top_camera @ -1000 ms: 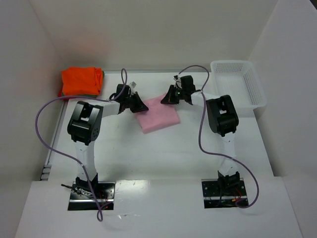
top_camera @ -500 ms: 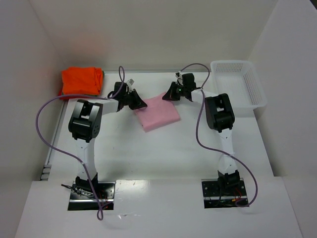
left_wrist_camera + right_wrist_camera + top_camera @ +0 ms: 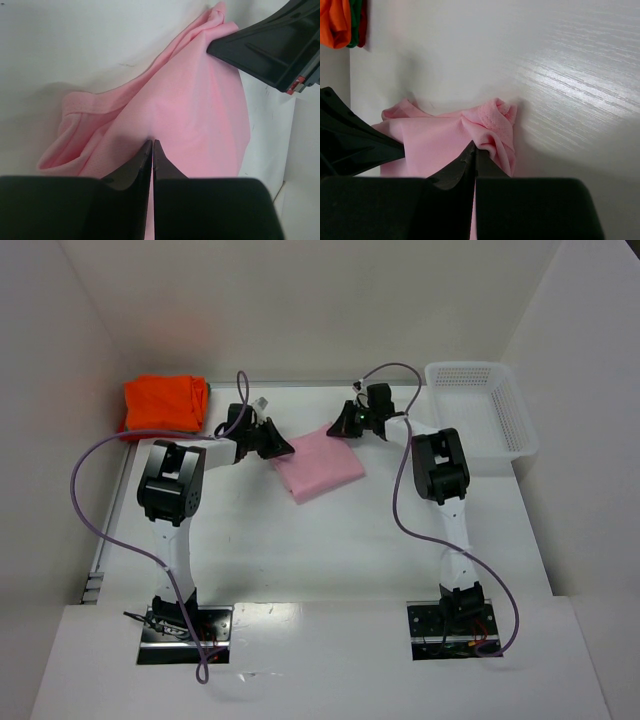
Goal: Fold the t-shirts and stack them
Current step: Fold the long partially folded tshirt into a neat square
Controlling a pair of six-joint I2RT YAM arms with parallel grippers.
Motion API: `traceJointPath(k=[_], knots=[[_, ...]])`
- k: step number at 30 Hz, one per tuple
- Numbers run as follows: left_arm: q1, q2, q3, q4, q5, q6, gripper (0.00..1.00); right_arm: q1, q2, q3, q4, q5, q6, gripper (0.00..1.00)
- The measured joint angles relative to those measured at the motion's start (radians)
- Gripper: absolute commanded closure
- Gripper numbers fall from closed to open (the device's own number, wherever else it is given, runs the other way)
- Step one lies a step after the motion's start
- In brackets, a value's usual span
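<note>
1. Pink t-shirt (image 3: 318, 466): pale pink soft cloth, folded into a rough rectangle. It lies tilted on the white table (image 3: 330, 540), mid-far area, between the two grippers.
2. Left wrist view: the pink surface is mostly smooth, with a stitched hem doubled over along the left edge. The far corner is bunched next to the other gripper's black finger.
3. Right wrist view: the pink corner is crumpled into small folds right at the fingertips.
4. Left gripper (image 3: 283, 447): fingers pressed together with no gap, pinching the far-left edge of the pink t-shirt.
5. Right gripper (image 3: 338, 430): fingers also pressed together, clamped on the bunched far corner of the same shirt.
6. Orange t-shirt (image 3: 163, 403): bright orange, folded, at the far-left corner by the side wall, well apart from the pink one.
7. Green t-shirt (image 3: 354, 22): only a thin edge shows, touching the orange cloth in the right wrist view.
8. Basket (image 3: 480, 405): white plastic mesh, at the far-right corner of the table, apart from all the shirts. Its mesh floor and walls are seen from above.
</note>
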Motion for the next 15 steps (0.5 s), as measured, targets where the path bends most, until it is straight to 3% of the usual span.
traceJointPath(k=[15], knots=[[0.003, 0.000, 0.000, -0.021, -0.128, 0.025, 0.91, -0.005, 0.049, 0.147, -0.056, 0.025, -0.061, 0.98]])
